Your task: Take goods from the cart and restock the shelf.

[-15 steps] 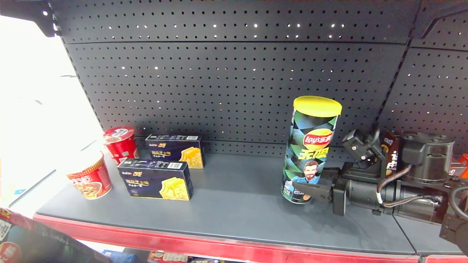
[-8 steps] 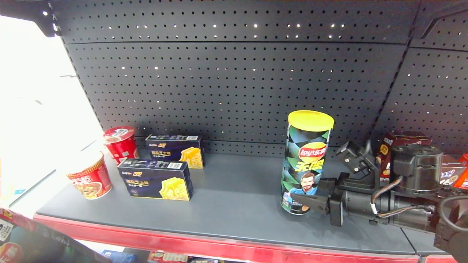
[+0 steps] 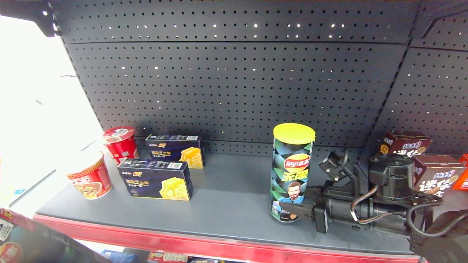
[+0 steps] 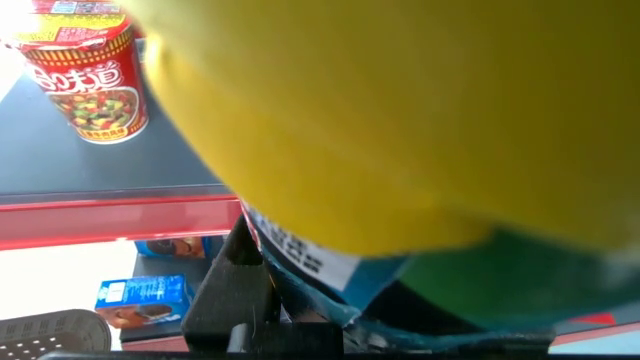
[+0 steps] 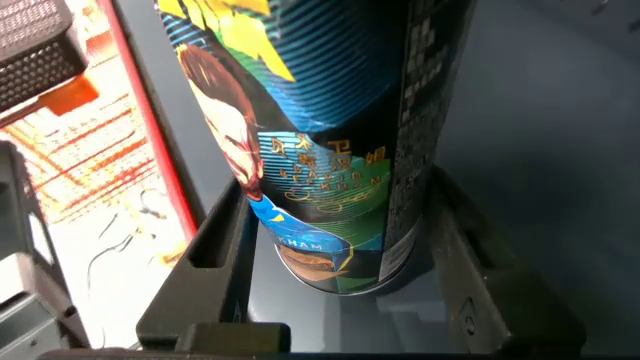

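Canister [image 3: 291,171] stands upright, yellow-lidded, green-black patterned.

Behind the front dark box [image 3: 157,179] sits its twin [image 3: 175,146]; left of it, two noodle cups [image 3: 89,179]; well right, brown cartons [image 3: 404,142], perhaps sweets.

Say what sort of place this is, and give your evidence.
Most likely a shop aisle: a shelf with a pegboard back, stocked with packaged snacks, such as a chip can, noodle cups and boxes.
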